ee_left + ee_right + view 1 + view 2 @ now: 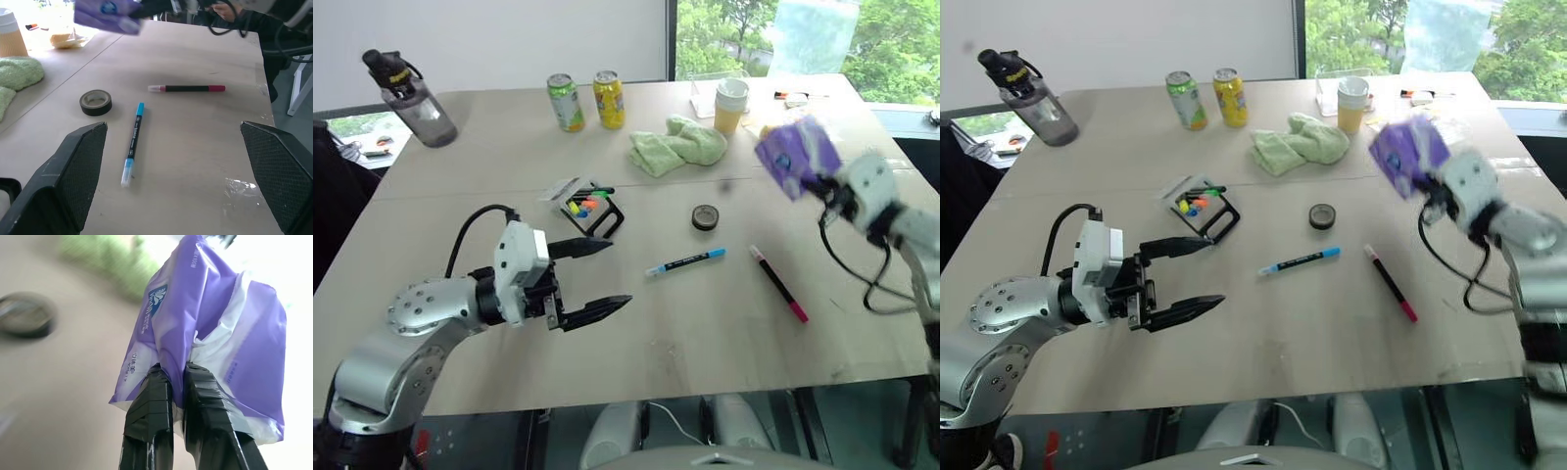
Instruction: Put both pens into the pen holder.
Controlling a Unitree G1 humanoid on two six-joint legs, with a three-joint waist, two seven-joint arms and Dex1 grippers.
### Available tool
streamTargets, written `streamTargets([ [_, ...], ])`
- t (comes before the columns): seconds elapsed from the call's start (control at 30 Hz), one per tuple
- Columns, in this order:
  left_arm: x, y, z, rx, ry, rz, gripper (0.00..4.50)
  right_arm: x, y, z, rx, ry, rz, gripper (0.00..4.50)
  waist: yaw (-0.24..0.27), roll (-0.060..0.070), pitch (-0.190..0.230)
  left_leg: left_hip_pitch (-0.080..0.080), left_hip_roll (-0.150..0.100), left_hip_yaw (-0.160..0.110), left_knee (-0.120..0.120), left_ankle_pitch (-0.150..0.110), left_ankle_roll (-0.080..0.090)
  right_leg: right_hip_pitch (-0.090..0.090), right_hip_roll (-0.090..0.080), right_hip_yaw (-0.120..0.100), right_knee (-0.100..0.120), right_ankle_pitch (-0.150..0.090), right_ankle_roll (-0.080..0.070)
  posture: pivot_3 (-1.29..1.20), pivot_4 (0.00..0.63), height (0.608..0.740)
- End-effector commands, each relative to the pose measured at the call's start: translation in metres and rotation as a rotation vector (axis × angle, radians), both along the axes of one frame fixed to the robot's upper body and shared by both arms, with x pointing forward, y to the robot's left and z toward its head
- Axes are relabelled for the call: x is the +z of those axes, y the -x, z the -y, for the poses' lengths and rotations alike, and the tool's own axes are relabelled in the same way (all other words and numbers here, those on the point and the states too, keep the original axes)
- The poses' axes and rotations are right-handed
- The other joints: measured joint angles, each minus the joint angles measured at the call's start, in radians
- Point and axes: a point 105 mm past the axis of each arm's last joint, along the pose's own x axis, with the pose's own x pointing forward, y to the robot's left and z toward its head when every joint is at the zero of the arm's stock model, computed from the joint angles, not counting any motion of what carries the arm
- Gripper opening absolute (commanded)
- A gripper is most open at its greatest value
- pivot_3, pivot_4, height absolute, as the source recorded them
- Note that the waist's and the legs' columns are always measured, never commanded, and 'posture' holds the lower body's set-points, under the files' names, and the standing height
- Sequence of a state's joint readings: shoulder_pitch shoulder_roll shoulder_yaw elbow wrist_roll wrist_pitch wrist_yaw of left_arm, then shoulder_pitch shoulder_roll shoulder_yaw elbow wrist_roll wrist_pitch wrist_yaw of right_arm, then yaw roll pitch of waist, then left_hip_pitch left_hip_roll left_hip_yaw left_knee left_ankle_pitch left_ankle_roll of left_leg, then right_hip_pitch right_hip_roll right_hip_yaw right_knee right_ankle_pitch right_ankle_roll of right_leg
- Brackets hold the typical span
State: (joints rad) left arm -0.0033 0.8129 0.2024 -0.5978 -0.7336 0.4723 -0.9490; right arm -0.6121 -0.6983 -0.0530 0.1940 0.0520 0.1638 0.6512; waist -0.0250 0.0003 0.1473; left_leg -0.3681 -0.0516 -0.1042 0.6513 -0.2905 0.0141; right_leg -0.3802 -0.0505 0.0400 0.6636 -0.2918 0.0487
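The light blue pen (685,261) lies flat near the table's middle. To its right lies the black pen (778,283) with pink-red ends. The black square pen holder (594,210), with short coloured markers in it, stands behind my left gripper (619,274). That gripper is open above the table to the left of the blue pen, with nothing between its fingers. My right gripper (177,369) is shut on a purple tissue pack (793,152), held up in the air over the table's right side, beyond the black pen.
A small roll of dark tape (705,216) sits just behind the blue pen. A green cloth (677,145), two cans (566,102), a paper cup (730,105) and a water bottle (411,93) stand toward the far side. The table's front edge runs close below the pens.
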Motion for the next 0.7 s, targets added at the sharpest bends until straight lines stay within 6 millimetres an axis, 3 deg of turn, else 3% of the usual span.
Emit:
streamTargets([
  [0.03, 0.005, -0.004, 0.004, -0.015, 0.005, 0.034, 4.5, 0.015, -0.03, 0.001, -0.077, 0.067, 0.063, 0.02, -0.006, 0.0, 0.001, 0.0, 0.0, 0.0, 0.0, 0.0, 0.0, 0.0, 0.0, 0.0, 0.0, 0.0, 0.0, 0.0, 0.15, 0.74],
  [0.07, 0.006, -0.006, 0.005, -0.018, 0.005, 0.039, 4.5, 0.018, -0.039, 0.003, -0.099, 0.086, 0.073, 0.02, -0.006, -0.001, 0.001, -0.001, 0.0, 0.0, 0.0, 0.0, 0.0, -0.001, 0.0, 0.0, 0.0, 0.0, 0.0, 0.0, 0.15, 0.74],
  [0.1, 0.007, -0.007, 0.006, -0.021, 0.007, 0.043, 4.5, 0.022, -0.046, 0.005, -0.121, 0.1, 0.099, 0.86, -0.004, -0.001, 0.001, -0.002, 0.0, -0.001, 0.0, 0.0, 0.0, -0.001, 0.0, -0.001, 0.0, 0.0, 0.0, 0.0, 0.15, 0.74],
  [0.2, 0.007, -0.007, 0.007, -0.021, 0.009, 0.048, 4.5, 0.034, -0.056, 0.011, -0.18, 0.093, 0.176, 2.08, -0.006, -0.001, 0.001, -0.011, -0.001, -0.001, 0.001, 0.0, 0.0, -0.009, -0.001, -0.002, -0.001, 0.0, 0.0, 0.0, 0.15, 0.74],
  [0.3, 0.005, -0.004, 0.006, -0.007, 0.011, 0.043, 4.5, 0.031, -0.053, 0.01, -0.142, 0.058, 0.181, 2.08, -0.015, -0.001, 0.001, -0.019, -0.001, -0.001, 0.002, 0.0, 0.0, -0.018, -0.002, -0.002, 0.001, 0.0, 0.0, 0.0, 0.15, 0.74],
  [0.4, 0.002, -0.003, 0.006, 0.008, 0.015, 0.04, 4.5, 0.02, -0.043, -0.005, -0.03, -0.04, 0.112, 2.08, -0.021, -0.001, 0.001, -0.019, 0.0, 0.0, 0.002, 0.0, 0.0, -0.019, -0.001, -0.001, 0.0, 0.0, 0.0, 0.0, 0.15, 0.74],
  [0.57, -0.001, -0.005, 0.006, 0.011, 0.024, 0.035, 4.5, -0.023, 0.004, -0.073, 0.377, -0.011, -0.116, 2.08, -0.021, -0.001, 0.001, -0.017, 0.001, 0.002, 0.003, 0.0, 0.0, -0.019, -0.001, 0.001, 0.005, 0.0, 0.0, 0.0, 0.15, 0.74],
  [0.7, -0.001, -0.005, 0.005, 0.007, 0.018, 0.038, 4.5, -0.032, 0.028, -0.115, 0.511, -0.064, -0.194, 2.08, -0.02, -0.001, 0.001, -0.015, 0.001, 0.003, 0.004, 0.0, 0.0, -0.019, 0.0, 0.002, 0.01, 0.0, 0.0, 0.0, 0.15, 0.74],
])
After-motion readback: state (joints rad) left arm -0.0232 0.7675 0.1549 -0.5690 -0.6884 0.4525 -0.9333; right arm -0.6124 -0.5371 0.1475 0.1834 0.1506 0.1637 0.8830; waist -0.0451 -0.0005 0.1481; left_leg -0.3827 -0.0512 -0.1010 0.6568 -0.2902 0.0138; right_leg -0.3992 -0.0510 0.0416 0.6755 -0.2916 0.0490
